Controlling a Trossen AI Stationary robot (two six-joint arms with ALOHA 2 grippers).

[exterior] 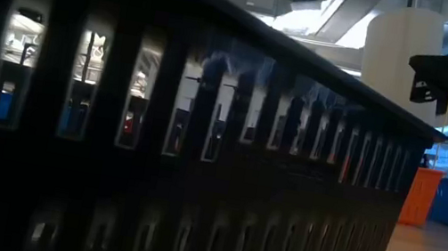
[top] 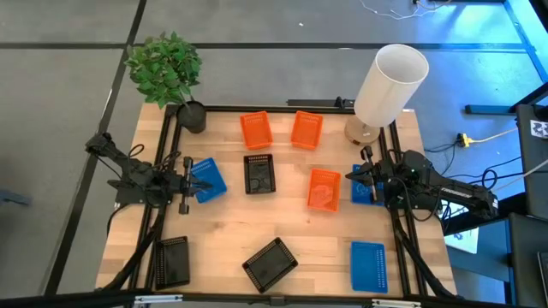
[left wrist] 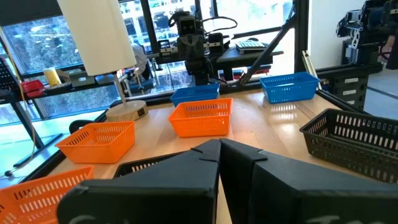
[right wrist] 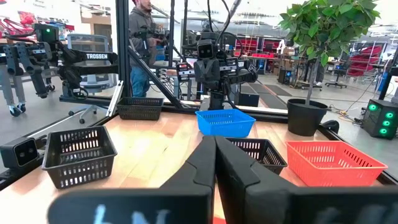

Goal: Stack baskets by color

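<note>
I see my left gripper (top: 199, 181) squeezed tight, empty, at a blue basket (top: 208, 180). My right gripper (top: 354, 175) is squeezed tight too, by another blue basket (top: 363, 193). All nine baskets sit apart on the table (top: 223, 244).

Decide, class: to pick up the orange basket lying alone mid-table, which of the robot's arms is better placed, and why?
Probably the right. The right gripper, shut, sits just beside the lone orange basket. The left gripper, also shut, is at a blue basket near the table's left side, with a black basket between.
</note>
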